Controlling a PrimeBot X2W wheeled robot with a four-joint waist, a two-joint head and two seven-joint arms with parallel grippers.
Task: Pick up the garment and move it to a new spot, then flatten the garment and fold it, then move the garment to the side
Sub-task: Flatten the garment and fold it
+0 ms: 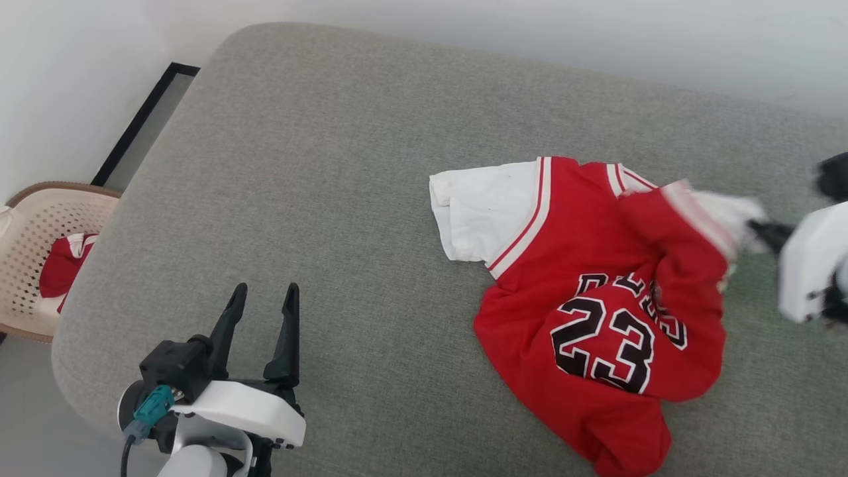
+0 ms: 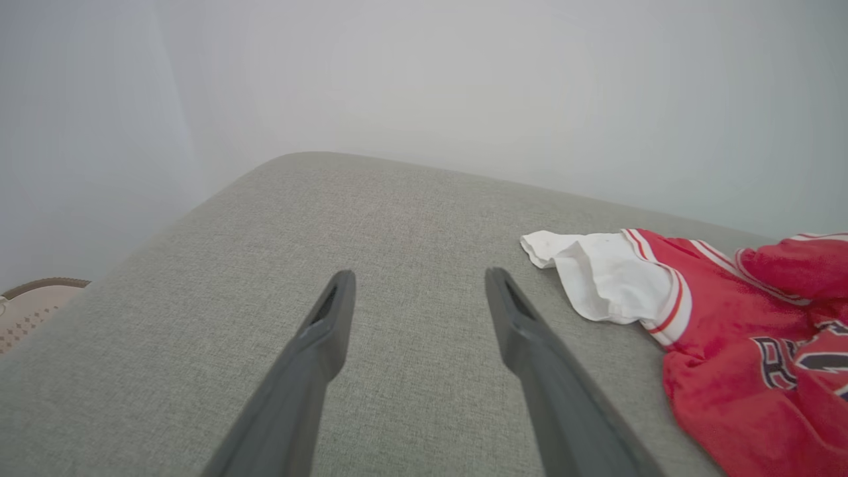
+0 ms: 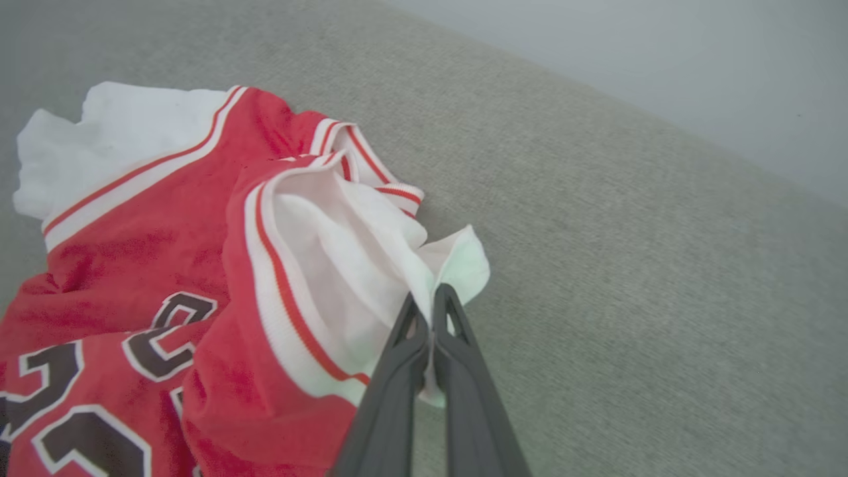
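Observation:
The garment (image 1: pixel 596 291) is a red jersey with white sleeves and a black "23", lying crumpled on the right half of a grey cushioned surface (image 1: pixel 331 199). In the right wrist view my right gripper (image 3: pixel 430 298) is shut on the garment's (image 3: pixel 165 265) white sleeve, with the cloth pinched between its dark fingers. In the head view that gripper (image 1: pixel 762 230) sits at the garment's right edge, blurred. My left gripper (image 1: pixel 264 295) hovers open near the front left of the surface, well left of the garment (image 2: pixel 729 331), with nothing between its fingers (image 2: pixel 331 311).
A cream perforated basket (image 1: pixel 40 218) holding red and white cloth (image 1: pixel 63 265) stands on the floor to the left of the grey surface. A pale wall (image 1: pixel 464 26) runs behind it. Bare grey fabric spans the left and back of the surface.

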